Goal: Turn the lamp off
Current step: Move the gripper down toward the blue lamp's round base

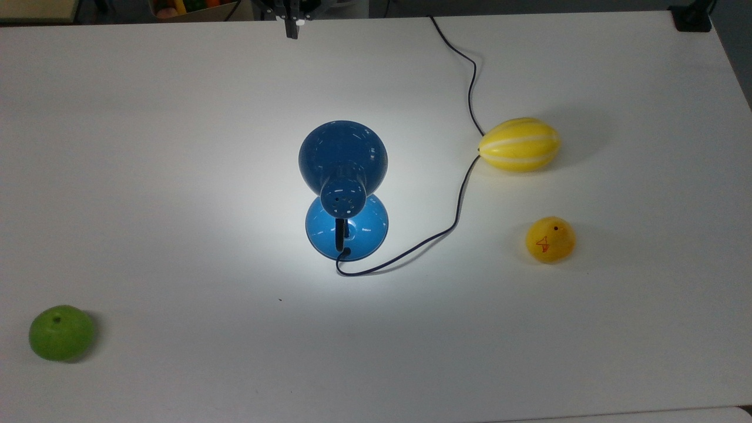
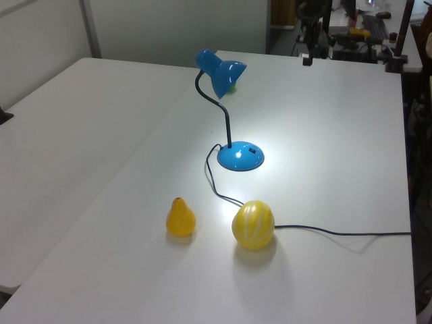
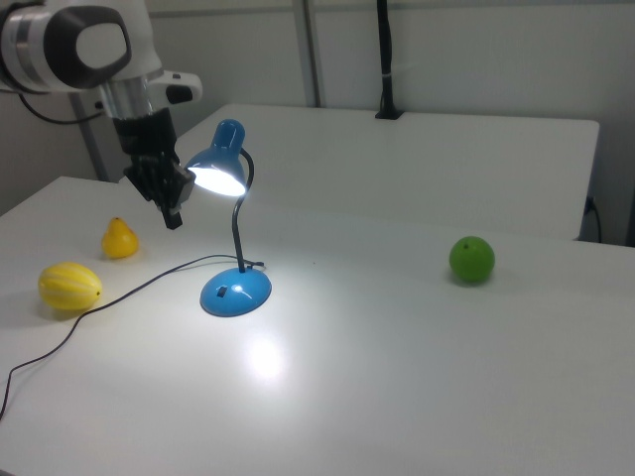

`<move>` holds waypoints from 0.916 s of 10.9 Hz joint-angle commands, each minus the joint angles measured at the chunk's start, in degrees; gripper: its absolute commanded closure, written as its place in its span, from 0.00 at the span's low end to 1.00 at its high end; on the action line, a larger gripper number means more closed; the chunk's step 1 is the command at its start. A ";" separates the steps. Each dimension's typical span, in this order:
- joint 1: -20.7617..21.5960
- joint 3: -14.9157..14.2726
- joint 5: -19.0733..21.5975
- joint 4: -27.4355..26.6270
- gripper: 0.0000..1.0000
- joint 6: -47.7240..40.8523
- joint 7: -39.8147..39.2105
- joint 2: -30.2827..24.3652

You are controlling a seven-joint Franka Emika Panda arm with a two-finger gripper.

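Hand (image 3: 173, 217) raised, well apart from lit lamp's (image 3: 230, 228) base.

The lit lamp (image 3: 230, 220) stands on the white table (image 3: 417, 347); the hand (image 3: 173, 220) hangs beside its shade.

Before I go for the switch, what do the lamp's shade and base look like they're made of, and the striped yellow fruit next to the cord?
The lamp: shade and base look like glossy blue painted metal or hard plastic, as both carry sharp highlights; which one I cannot tell. The striped yellow fruit: probably smooth moulded plastic, with an even sheen and very regular pale stripes.
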 commanded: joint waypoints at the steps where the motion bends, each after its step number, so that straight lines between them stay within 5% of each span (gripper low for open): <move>1: 1.15 -0.71 0.78 -6.33 1.00 4.75 -1.27 -0.51; 5: 2.73 -0.36 0.78 -14.16 1.00 14.32 -0.30 0.11; 10: 4.13 -0.35 0.78 -15.23 1.00 26.98 0.48 6.60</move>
